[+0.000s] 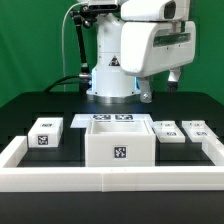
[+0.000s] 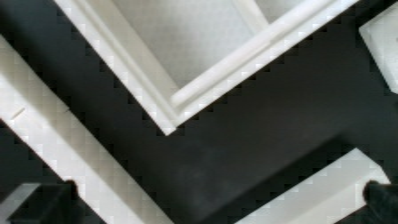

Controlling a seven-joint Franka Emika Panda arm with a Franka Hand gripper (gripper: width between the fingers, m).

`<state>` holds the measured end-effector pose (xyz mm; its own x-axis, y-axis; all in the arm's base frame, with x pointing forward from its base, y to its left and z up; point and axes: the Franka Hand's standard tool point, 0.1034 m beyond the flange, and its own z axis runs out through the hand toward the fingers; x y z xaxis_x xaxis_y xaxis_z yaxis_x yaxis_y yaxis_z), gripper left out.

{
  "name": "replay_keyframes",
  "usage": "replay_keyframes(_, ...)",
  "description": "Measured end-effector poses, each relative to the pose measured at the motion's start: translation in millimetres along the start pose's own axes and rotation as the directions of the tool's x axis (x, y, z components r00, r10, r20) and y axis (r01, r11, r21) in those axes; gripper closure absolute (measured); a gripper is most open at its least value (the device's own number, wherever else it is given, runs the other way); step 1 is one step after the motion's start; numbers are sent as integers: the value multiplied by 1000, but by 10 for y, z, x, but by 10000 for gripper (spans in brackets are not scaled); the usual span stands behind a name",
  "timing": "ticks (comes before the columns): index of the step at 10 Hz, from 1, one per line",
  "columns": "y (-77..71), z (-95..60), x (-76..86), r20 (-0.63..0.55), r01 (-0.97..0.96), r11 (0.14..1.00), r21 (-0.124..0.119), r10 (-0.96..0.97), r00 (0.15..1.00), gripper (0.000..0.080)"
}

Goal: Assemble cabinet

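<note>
Currently gripper [image 2: 205,200] wide open, empty, well apart from the cabinet [image 1: 120,148], which sits on the table [image 1: 30,108].

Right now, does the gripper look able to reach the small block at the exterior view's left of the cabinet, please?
Probably yes: the small block stands apart from the cabinet, with nothing over it, and the gripper is open and empty.

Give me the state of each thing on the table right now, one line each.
Pincer: open, holding nothing.
Cabinet: upright, opening on top, not held.
Block at the exterior view's left: loose, outside the cabinet.
Blocks at the exterior view's right: loose, outside the cabinet.
</note>
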<state>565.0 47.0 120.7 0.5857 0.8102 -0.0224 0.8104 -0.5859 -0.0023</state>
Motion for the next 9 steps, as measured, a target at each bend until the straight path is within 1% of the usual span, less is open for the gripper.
replay_keyframes(9, 0, 1, -1, 0, 0, 1000, 0, 0, 1000, 3)
